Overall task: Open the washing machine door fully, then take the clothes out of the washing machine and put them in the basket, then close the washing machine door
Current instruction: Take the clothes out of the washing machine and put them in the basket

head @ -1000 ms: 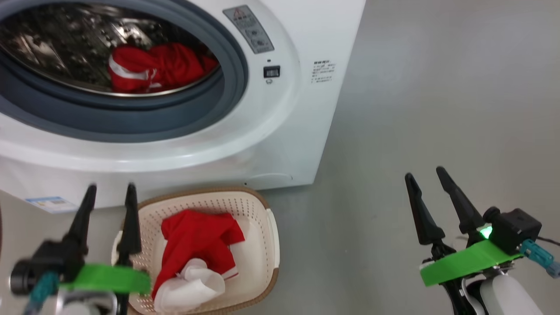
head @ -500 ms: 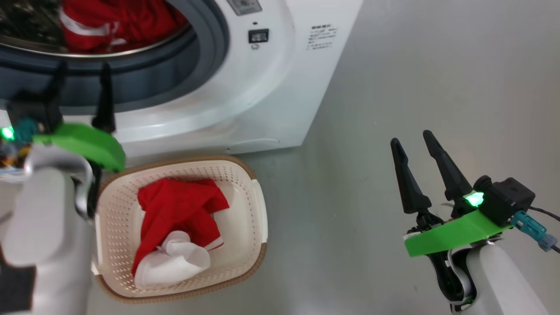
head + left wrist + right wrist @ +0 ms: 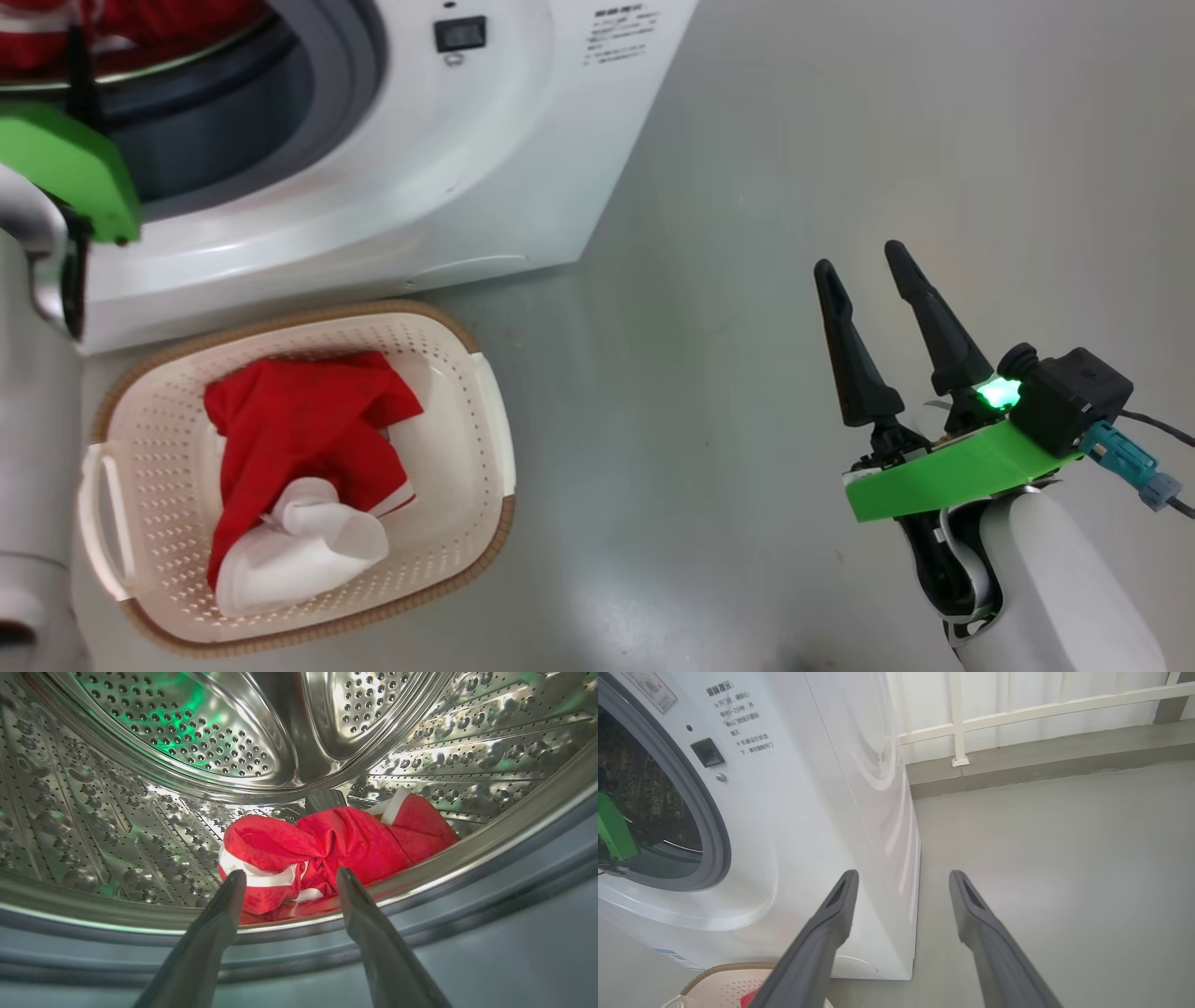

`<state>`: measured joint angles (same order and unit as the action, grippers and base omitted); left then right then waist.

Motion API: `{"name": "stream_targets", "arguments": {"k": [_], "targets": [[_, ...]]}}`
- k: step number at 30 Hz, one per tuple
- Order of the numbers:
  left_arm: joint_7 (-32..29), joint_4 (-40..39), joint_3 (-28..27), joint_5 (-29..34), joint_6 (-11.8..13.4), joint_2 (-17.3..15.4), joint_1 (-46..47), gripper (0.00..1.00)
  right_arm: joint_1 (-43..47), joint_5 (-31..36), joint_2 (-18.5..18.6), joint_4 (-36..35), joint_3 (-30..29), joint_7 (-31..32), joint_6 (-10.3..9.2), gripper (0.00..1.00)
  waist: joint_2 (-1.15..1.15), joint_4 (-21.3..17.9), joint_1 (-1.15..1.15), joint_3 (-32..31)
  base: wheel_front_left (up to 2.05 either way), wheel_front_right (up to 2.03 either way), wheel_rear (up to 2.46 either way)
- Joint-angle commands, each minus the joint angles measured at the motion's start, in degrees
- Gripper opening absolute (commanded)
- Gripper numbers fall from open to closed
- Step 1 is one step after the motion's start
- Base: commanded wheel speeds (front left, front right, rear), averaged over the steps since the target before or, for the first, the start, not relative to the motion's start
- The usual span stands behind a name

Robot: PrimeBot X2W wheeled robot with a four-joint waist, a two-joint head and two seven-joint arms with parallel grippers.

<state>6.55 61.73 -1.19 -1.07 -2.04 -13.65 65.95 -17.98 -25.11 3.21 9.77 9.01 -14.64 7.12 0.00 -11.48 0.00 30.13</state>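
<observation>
At drum [image 3: 187,742] mouth: left end effector [image 3: 290,875], fingers spread, aimed at red clothes [image 3: 345,844] for pickup; basket [image 3: 492,411] close below, holding 1 garment [image 3: 299,420]; right end effector [image 3: 861,263] parted, idle.

Glossy grey floor [image 3: 794,140]; white railing [image 3: 1017,709] above a grey kerb [image 3: 1041,765].
</observation>
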Motion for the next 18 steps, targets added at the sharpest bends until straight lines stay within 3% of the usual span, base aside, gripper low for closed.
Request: {"name": "stream_targets", "arguments": {"k": [1, 18], "targets": [[-0.2, 0.1, -0.4, 0.3, 0.6, -3.2, 2.0, 1.0, -0.3, -0.3, -0.3, -1.4, 1.6, -0.4, 0.36, 1.0, 0.0, -1.2, 0.0, 1.3, 0.0, 0.0, 0.0], [-2.1, 9.6, 8.6, 8.4, 4.4, -8.9, 11.7, 1.0, -2.6, -2.8, -0.3, -2.3, 3.3, -0.4, 0.36, 1.0, 0.0, -3.9, 0.0, 5.3, 0.0, 0.0, 0.0]]}}
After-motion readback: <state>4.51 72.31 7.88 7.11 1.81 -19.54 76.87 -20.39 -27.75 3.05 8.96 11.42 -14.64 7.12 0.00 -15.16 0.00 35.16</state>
